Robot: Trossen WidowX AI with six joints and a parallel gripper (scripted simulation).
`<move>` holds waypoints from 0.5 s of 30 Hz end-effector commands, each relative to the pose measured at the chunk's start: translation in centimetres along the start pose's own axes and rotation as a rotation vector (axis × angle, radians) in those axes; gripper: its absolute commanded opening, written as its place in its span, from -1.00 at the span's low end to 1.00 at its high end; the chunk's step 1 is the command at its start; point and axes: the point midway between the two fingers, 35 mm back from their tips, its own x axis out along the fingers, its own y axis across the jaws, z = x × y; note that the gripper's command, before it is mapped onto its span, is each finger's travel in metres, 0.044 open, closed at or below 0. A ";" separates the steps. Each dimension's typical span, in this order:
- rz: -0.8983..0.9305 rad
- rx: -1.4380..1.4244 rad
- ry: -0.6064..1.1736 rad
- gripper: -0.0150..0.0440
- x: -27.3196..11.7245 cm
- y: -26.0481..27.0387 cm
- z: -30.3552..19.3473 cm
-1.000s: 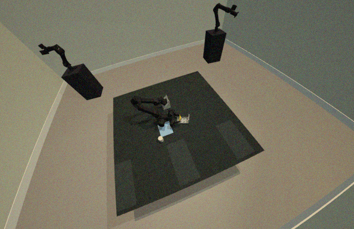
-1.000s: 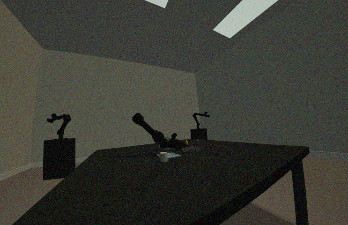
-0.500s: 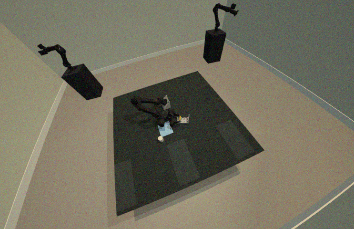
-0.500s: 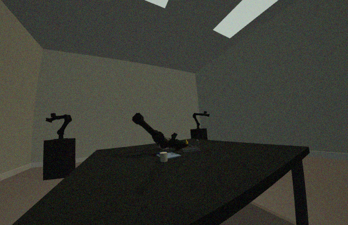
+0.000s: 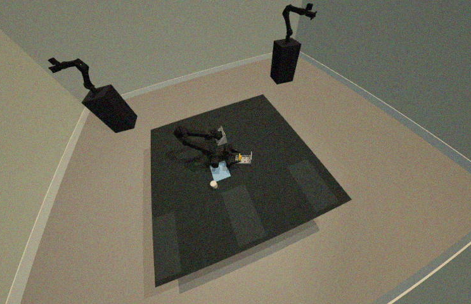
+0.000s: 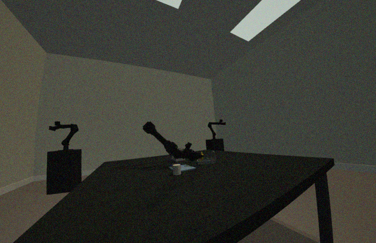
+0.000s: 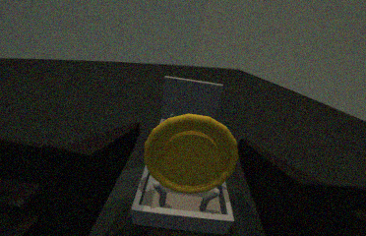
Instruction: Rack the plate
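The yellow plate (image 5: 239,156) (image 6: 202,154) (image 7: 191,159) stands about upright over the near part of the dish rack (image 5: 250,156) (image 7: 181,220), its face toward the wrist camera. In the wrist view its lower rim is inside the rack's outline, behind two grey rails. Whether it rests fully in a slot cannot be told. My gripper (image 7: 190,136) is open, its dark fingers just outside the plate's left and right edges, with a thin gap at each side. The rack's tall end panel (image 7: 192,98) rises behind the plate.
A light blue square (image 5: 221,175) (image 6: 189,167) lies beside the arm, with a white cup (image 5: 213,183) (image 6: 176,169) near its corner. A pale grey angled object (image 5: 222,139) is behind the arm. Two other arms stand on black pedestals (image 5: 111,107) (image 5: 285,63) beyond the table.
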 end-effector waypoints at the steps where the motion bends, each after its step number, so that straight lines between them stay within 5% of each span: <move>1: -0.001 -0.021 -0.004 0.86 -0.2 -0.6 3.7; 7: -0.010 -0.020 -0.029 0.86 -1.0 -0.3 10.9; 15: 0.005 0.040 0.014 0.86 -0.8 -0.3 11.1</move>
